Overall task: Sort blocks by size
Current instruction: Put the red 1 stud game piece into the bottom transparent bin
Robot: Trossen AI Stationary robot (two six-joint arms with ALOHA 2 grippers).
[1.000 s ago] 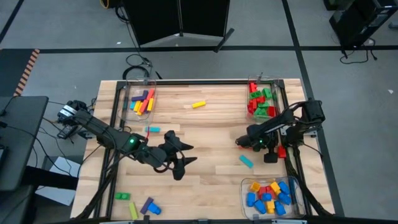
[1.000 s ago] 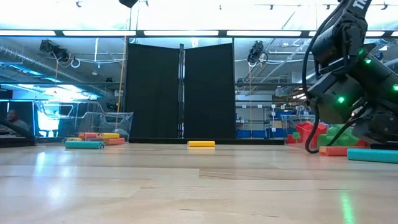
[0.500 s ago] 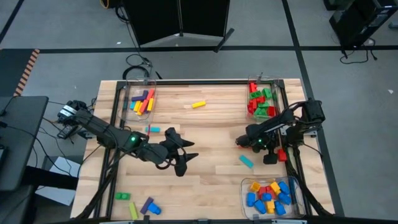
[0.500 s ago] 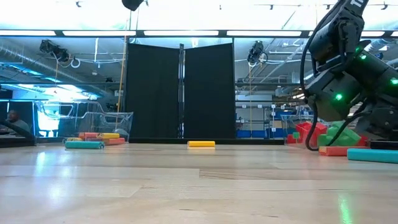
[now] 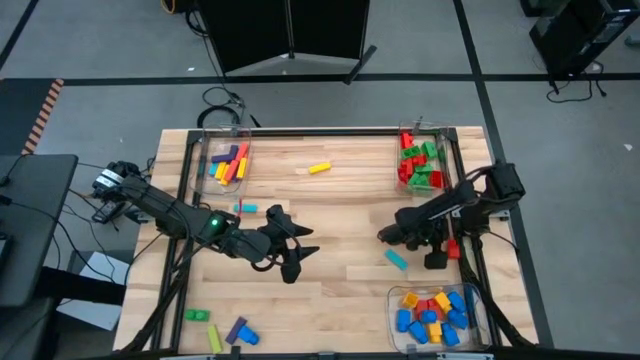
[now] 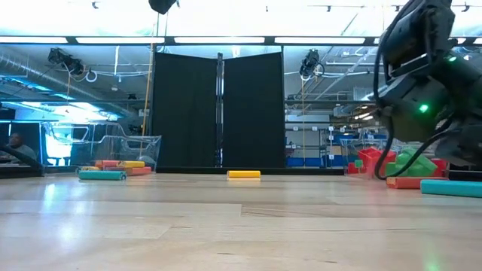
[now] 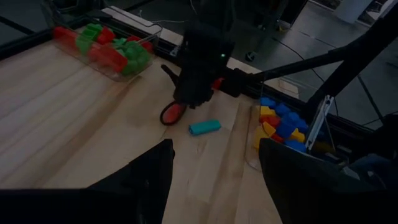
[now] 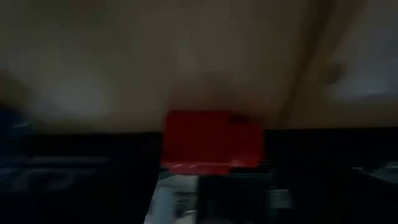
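right gripper [image 5: 445, 245] is low over the worktop [image 5: 340, 215] on its right side, jaws around a red block [image 7: 173, 113]; the right wrist view shows that red block [image 8: 212, 148] filling the gap between them, so gripping it as far as i can see. whether the block touches the wood or sits just above it, can't tell. a teal block [image 5: 397, 259] lies on the wood just beside that gripper, nearer the front edge; the left wrist view shows it [image 7: 205, 127] right next to the red one, apart from it.

left gripper [image 5: 300, 246] hangs over the middle of the worktop, jaws spread, nothing between them.

blocks elsewhere:
- clear bin at back left [image 5: 213, 148] holds long bars in red, yellow, purple, orange.
- clear bin at back right [image 5: 402, 133] holds red and green bricks.
- clear bin at front right [image 5: 393, 303] holds blue, yellow, red and orange stubs.
- yellow block [image 5: 319, 168] loose on the wood near the back, between the two back bins; low view has it [image 6: 244, 174] flat on the far edge.
- second teal block [image 5: 245, 208] loose, just in front of the back left bin, beside the left arm.
- front left corner: green block [image 5: 196, 315], yellow block [image 5: 213, 338], purple block [image 5: 236, 328] and blue block [image 5: 248, 338], the last two touching.

low view also shows a person [image 6: 13, 143] far off at the room's left edge.
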